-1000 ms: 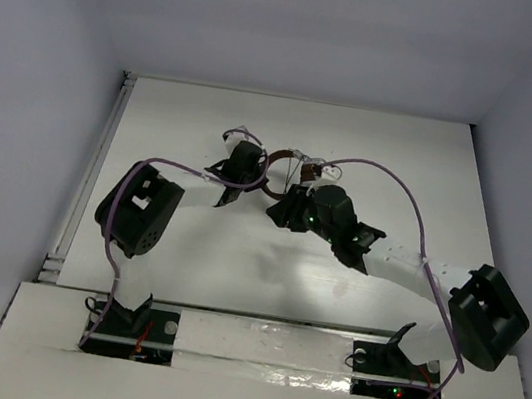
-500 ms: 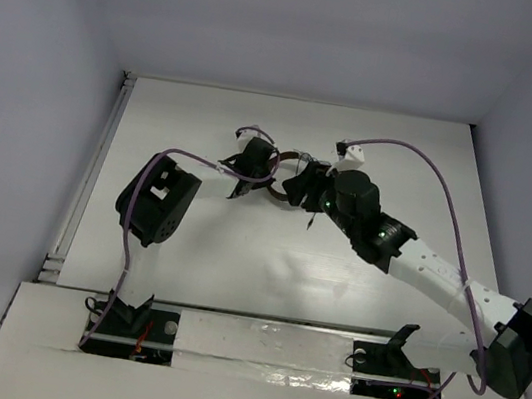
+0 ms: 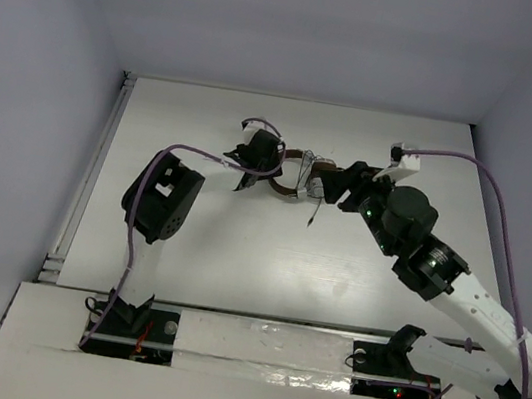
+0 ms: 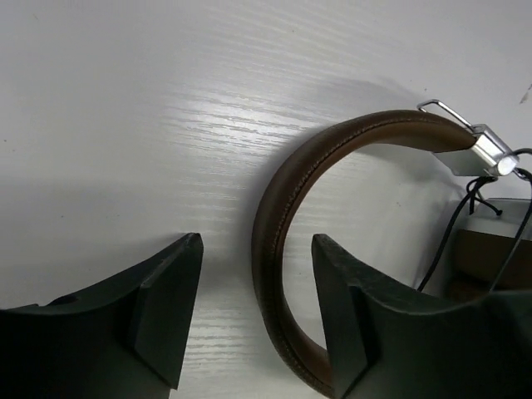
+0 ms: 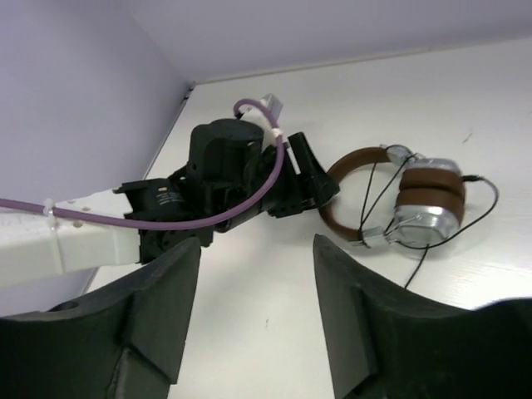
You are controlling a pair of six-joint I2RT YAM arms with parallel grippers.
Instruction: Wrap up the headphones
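Observation:
The headphones (image 5: 424,204) lie on the white table (image 3: 237,256), cups folded together, with the thin dark cord (image 5: 416,268) looped over them and trailing toward the front. In the top view the headphones (image 3: 297,176) sit between the two grippers. My left gripper (image 4: 258,249) is open, and the brown headband (image 4: 274,208) passes between its fingers without being clamped, close to the right finger (image 4: 349,307). My right gripper (image 5: 258,249) is open and empty, held above the table a short way from the cups. From the right wrist view the left gripper (image 5: 309,179) reaches the headband's left end.
Purple cables run along both arms (image 3: 160,198). A low rail (image 3: 100,163) borders the table's left side, and walls close the back and both sides. The right arm (image 3: 454,290) stretches diagonally across the right half.
The left gripper has opened and released the headband. The right arm has swung back to the right, away from the headphones, and its jaws have widened.

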